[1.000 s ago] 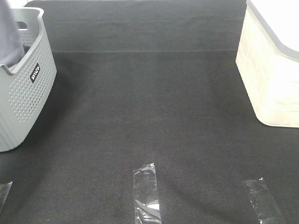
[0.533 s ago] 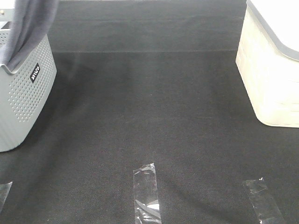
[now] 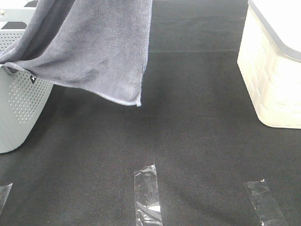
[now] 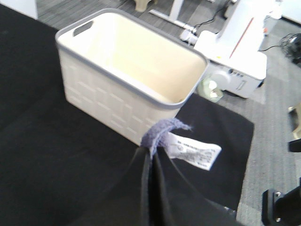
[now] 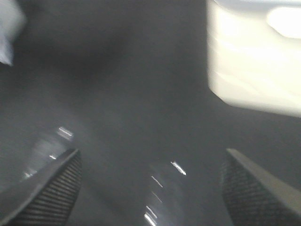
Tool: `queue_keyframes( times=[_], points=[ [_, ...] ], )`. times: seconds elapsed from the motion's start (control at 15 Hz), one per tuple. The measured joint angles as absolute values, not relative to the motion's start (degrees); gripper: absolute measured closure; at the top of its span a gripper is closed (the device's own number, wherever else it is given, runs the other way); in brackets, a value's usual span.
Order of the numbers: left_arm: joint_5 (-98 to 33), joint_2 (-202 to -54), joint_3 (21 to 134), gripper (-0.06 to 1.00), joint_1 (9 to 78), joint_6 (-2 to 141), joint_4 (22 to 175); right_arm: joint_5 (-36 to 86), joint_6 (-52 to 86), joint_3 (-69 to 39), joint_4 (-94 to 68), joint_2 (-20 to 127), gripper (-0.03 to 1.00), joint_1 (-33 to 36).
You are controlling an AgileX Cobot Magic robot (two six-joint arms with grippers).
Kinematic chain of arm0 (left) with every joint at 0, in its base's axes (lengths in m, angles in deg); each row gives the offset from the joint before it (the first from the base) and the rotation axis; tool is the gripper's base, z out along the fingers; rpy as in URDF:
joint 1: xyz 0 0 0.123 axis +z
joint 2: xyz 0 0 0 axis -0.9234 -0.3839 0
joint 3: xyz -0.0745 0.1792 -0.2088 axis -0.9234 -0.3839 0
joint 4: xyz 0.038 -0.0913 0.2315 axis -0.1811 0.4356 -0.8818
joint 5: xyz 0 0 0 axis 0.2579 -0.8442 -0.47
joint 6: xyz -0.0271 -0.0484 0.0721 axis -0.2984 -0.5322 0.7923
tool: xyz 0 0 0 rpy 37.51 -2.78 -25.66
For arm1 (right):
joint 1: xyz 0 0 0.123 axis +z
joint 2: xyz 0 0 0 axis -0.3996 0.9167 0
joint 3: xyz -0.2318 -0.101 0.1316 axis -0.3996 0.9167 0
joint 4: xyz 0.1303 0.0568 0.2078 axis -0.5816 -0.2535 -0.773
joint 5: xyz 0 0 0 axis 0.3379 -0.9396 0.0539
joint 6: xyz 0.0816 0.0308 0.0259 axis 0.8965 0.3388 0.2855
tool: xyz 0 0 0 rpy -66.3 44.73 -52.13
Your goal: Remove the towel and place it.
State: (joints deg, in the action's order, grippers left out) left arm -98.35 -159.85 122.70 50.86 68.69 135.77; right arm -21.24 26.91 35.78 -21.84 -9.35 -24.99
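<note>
One slate-grey towel, labelled edge pinched between closed left gripper fingers, hanging beneath them, tail over basket rim. Right gripper fingers spread wide, nothing between.

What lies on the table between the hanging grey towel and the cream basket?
Only bare black table cover, as the exterior high view shows. The towel hangs left, the cream basket stands right; the tape strips lie nearer the camera.

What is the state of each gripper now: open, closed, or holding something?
Left gripper: closed on a corner of the large slate-grey terry towel.
Right gripper: open, holding nothing.
</note>
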Motion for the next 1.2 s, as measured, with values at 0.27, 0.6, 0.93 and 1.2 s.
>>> queue_keyframes(
  times=[0.27, 0.6, 0.93, 1.2],
  points=[
    [-98.4, -159.4, 122.7, 0.94, 50.8, 68.8, 140.0, -14.2, 2.0, 35.8, -46.8, 3.4, 0.21, -25.0],
    [-98.5, -159.3, 122.7, 0.94, 47.0, 69.3, 141.1, -20.0, -32.3, 35.8, -73.0, 24.9, 0.21, -25.0],
    [-98.5, -159.3, 122.7, 0.94, 41.8, 69.3, 137.7, -22.7, -52.3, 35.8, -87.6, 46.6, 0.21, -25.0],
    [-98.6, -159.3, 122.7, 0.94, 40.4, 69.3, 136.5, -23.7, -62.1, 35.8, -97.6, 57.1, 0.21, -24.8]
  ],
)
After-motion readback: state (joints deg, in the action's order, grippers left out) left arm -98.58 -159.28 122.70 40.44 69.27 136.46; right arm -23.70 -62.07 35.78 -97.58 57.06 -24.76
